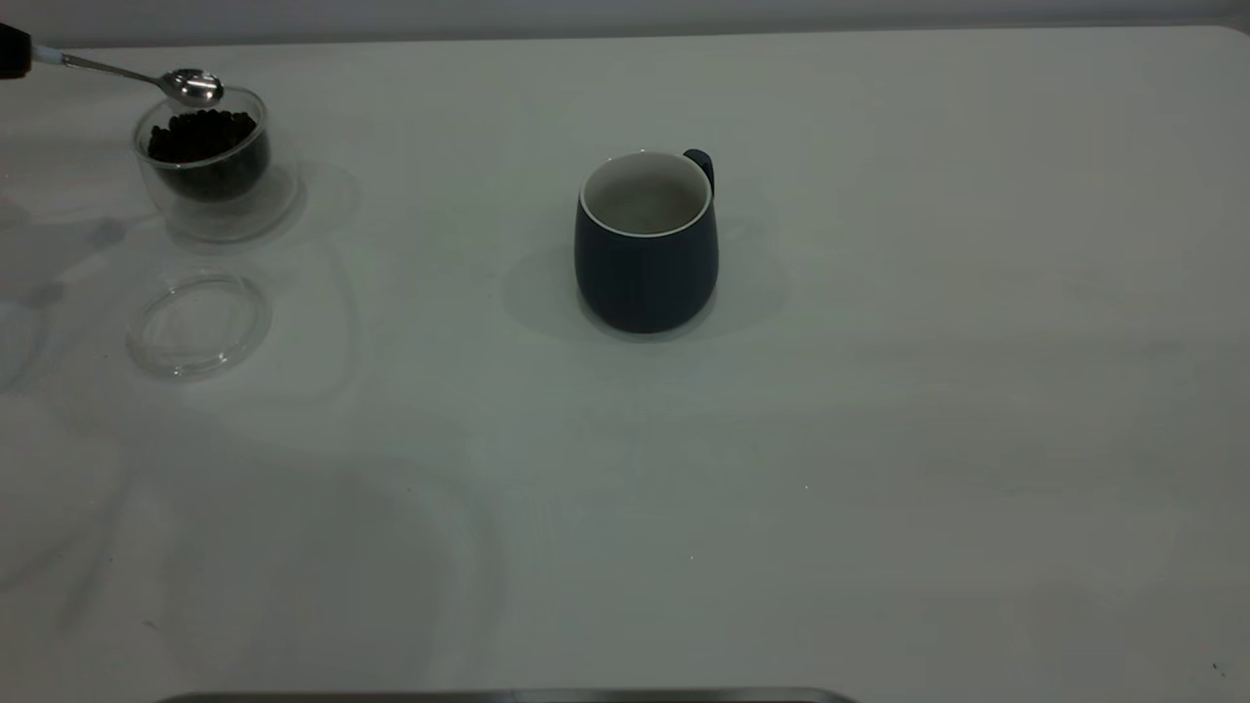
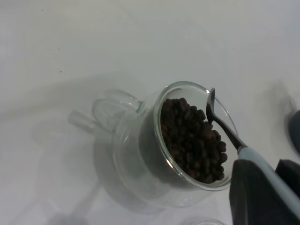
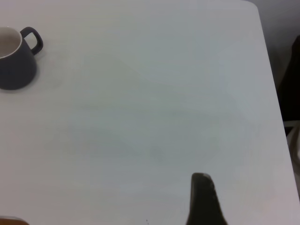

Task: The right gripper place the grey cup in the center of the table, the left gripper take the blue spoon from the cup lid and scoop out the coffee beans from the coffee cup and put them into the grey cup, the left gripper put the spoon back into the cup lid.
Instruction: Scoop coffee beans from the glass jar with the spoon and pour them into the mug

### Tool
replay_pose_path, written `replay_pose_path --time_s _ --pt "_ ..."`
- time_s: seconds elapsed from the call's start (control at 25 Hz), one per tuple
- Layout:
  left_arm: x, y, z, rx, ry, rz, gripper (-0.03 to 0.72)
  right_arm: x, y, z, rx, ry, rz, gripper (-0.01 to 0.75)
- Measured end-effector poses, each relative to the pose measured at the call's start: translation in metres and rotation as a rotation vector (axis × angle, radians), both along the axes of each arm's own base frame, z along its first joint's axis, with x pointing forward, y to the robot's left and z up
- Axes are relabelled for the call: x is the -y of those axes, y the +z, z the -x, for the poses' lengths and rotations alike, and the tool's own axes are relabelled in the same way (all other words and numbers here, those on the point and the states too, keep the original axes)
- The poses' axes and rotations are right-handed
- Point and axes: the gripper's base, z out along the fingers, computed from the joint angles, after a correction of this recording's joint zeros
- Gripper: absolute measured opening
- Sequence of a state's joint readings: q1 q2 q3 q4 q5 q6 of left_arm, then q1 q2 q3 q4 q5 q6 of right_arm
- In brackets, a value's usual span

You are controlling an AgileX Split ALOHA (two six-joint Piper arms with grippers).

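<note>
My left gripper [image 1: 10,49] [image 2: 269,187] at the table's far left is shut on the pale blue handle of the blue spoon [image 1: 146,76] [image 2: 225,129]. The spoon's shiny bowl hangs empty at the far rim of the coffee cup [image 1: 203,161] [image 2: 140,154], just above the coffee beans [image 1: 200,132] [image 2: 192,140] that fill it. The cup lid [image 1: 198,322] lies empty in front of that cup. The grey cup [image 1: 645,264] [image 3: 14,63] stands upright mid-table, empty, handle towards the back. My right gripper [image 3: 202,201] hovers over bare table [image 1: 879,439], far from the grey cup.
The table's rounded corner and right edge [image 3: 269,93] show in the right wrist view, with dark shapes beyond. A dark metal strip [image 1: 508,697] runs along the near edge in the exterior view. Wide bare tabletop lies between the coffee cup and the grey cup.
</note>
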State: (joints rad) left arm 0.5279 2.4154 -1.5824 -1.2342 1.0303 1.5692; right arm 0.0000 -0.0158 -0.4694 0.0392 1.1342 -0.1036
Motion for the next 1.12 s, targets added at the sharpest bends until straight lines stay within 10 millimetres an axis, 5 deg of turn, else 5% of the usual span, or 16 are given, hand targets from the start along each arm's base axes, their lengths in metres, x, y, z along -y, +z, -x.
replay_pose_path --time_s 0.44,1.12 --pt "-0.001 -0.003 -0.003 0.033 0.0 -0.058 0.126 0.0 0.0 0.0 0.0 0.0 0.0 0.461" --pt "0.007 -0.033 -0.002 -0.083 0.038 0.018 0.126 0.0 0.0 0.0 0.0 0.0 0.0 0.461"
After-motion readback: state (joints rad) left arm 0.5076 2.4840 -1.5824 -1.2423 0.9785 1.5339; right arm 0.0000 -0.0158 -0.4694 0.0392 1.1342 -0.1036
